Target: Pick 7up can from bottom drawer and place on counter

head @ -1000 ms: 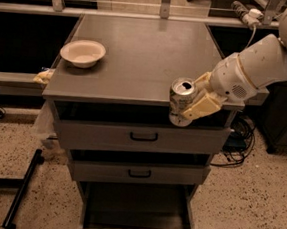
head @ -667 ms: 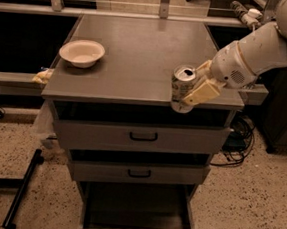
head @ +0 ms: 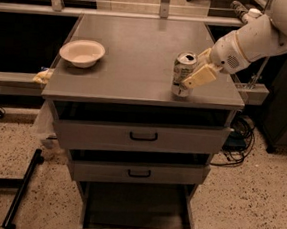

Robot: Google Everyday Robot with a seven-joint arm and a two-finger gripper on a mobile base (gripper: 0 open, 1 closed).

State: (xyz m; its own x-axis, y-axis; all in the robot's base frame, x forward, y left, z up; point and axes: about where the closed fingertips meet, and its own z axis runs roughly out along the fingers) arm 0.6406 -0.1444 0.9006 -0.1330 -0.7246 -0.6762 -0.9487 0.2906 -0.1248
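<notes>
Pinching the upright 7up can [head: 182,72], its label unreadable, the claw [head: 186,78] hovers front-right over the counter [head: 133,60].

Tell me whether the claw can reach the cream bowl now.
Probably not yet: the claw, at the counter's right front, is shut on the 7up can. Bare counter lies between it and the cream bowl.

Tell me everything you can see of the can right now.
The can is a small silvery aluminium drink can with faint greenish markings and a shiny top whose opening shows dark. It stands upright near the front right of the grey counter, close to the edge, with its base seemingly on the surface. The cream-coloured gripper reaches in from the right and is closed on its side. Nothing else touches it.
</notes>
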